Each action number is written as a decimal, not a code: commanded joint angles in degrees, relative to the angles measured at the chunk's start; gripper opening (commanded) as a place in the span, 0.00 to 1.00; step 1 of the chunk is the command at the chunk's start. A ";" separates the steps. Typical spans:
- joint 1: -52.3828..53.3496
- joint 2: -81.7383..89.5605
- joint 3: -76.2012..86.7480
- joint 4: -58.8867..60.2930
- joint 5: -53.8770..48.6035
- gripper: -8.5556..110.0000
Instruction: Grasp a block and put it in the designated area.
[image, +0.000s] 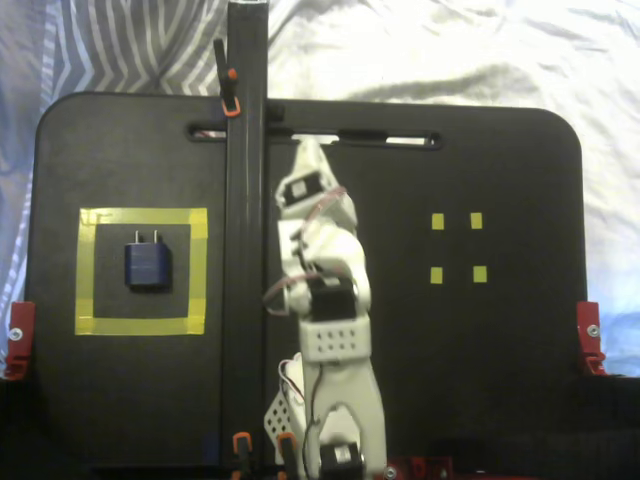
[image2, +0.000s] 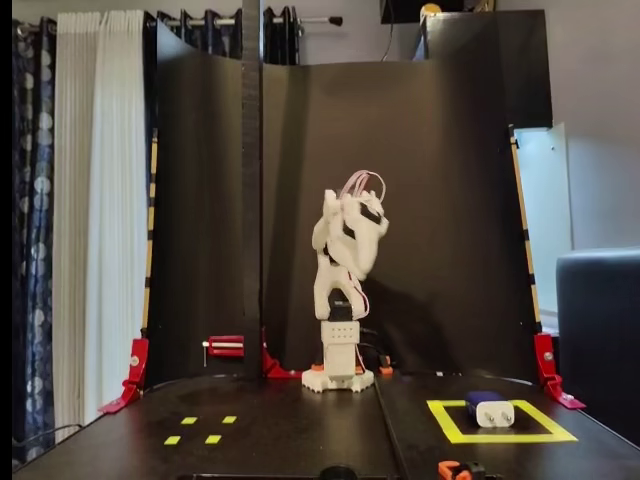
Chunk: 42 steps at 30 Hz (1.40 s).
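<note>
The dark navy block (image: 147, 264), prongs pointing to the top of the picture, lies inside the designated area, a yellow tape square (image: 198, 270), at the left of a fixed view. In the other fixed view the block (image2: 489, 409) rests in the same square (image2: 447, 425) at the front right. My white arm (image2: 345, 240) is folded up over its base in the middle of the board. My gripper (image: 306, 152) is raised, well away from the block, and its jaws look closed and empty.
A black bar lies flat between the arm and the yellow square. Four tiny yellow tape squares (image: 457, 247) mark the other side of the black board. Red clamps (image: 590, 335) and orange clips (image: 231, 103) sit at the board's edges.
</note>
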 joint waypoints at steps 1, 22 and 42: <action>1.49 5.89 4.13 -2.72 1.49 0.07; 2.72 37.53 39.99 -15.21 6.68 0.08; 3.25 47.02 59.15 -18.37 19.25 0.07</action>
